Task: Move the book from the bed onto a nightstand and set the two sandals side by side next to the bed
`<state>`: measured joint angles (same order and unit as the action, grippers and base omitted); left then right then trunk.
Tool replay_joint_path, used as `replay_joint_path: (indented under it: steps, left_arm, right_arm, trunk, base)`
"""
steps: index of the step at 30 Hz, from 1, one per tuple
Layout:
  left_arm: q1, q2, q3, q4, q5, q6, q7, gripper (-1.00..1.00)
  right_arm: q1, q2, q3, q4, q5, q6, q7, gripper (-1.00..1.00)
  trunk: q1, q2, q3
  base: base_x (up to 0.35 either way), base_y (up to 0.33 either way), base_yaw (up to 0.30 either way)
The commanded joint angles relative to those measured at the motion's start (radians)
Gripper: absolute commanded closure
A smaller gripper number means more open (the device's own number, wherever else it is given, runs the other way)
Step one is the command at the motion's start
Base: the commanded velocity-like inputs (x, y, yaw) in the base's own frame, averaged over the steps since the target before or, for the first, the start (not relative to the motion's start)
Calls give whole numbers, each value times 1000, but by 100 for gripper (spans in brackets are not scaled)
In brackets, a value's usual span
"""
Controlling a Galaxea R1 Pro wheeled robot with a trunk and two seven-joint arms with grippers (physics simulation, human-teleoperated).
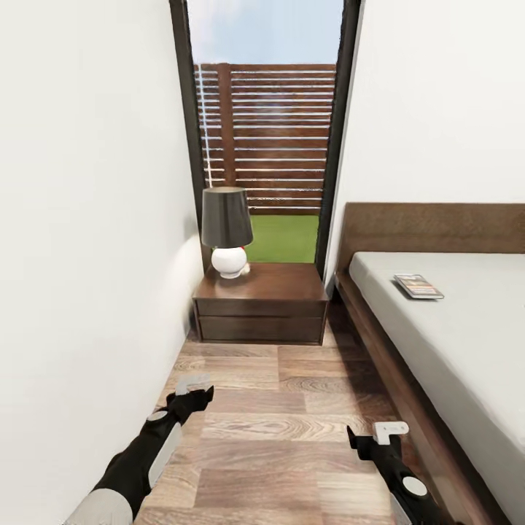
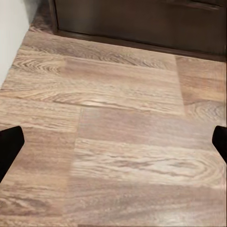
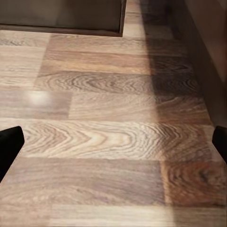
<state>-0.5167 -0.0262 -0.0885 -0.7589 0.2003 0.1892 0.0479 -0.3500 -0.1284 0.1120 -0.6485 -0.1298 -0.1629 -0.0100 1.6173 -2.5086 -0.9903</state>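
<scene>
The book [image 1: 418,286] lies flat on the light grey mattress of the bed [image 1: 467,343], near the dark headboard at the right. A dark brown nightstand [image 1: 261,303] with drawer fronts stands ahead against the window, left of the bed. My left gripper [image 1: 193,390] hangs low over the plank floor at the lower left, open and empty; its dark fingertips [image 2: 9,146] sit far apart in the left wrist view. My right gripper [image 1: 375,436] is low beside the bed frame, also open with nothing in it. The sandals are out of view.
A lamp [image 1: 227,231] with a dark shade and white round base takes the left half of the nightstand top. A white wall [image 1: 87,219] closes the left side. The wood floor [image 1: 284,423] forms a narrow aisle between wall and bed. A tall window [image 1: 266,131] is behind.
</scene>
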Motion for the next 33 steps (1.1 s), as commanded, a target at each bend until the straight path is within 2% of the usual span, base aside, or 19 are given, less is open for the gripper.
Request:
replay_joint_path:
  steps: [1,4,7,11,19,23,33]
  left_arm:
    - [-5,0,-6,-61,10,78,7,-100]
    - [-17,0,-8,-159,10,191,10,-100]
    - [-23,-1,-10,-229,10,247,13,-100]
    - [-33,-1,-12,-260,9,275,14,-100]
    - [-52,1,-26,-259,0,316,18,-100]
    - [-53,2,-59,-270,-5,326,19,-100]
    - [-52,2,-66,-269,-6,322,24,-100]
  right_arm:
    - [-2,-3,6,-17,-10,7,-1,-100]
    - [-2,-5,6,-86,-10,62,-2,-100]
    - [-3,-5,1,-166,-10,135,-2,-100]
    - [-3,-4,-18,-230,-10,184,-3,-100]
    - [-3,-5,-64,-291,-10,212,-4,-100]
    - [-3,-4,-130,-326,-10,268,0,-100]
    - [-2,-2,-136,-336,-10,266,8,-100]
  trunk:
    - [-1,0,3]
    - [-2,1,15]
    - [-3,1,26]
    - [-5,2,42]
    - [-9,4,68]
    - [-10,5,77]
    - [-15,7,100]
  base:
    - [0,0,0]
    - [0,0,0]
    - [0,0,0]
    - [0,0,0]
    - [0,0,0]
    - [0,0,0]
    - [0,0,0]
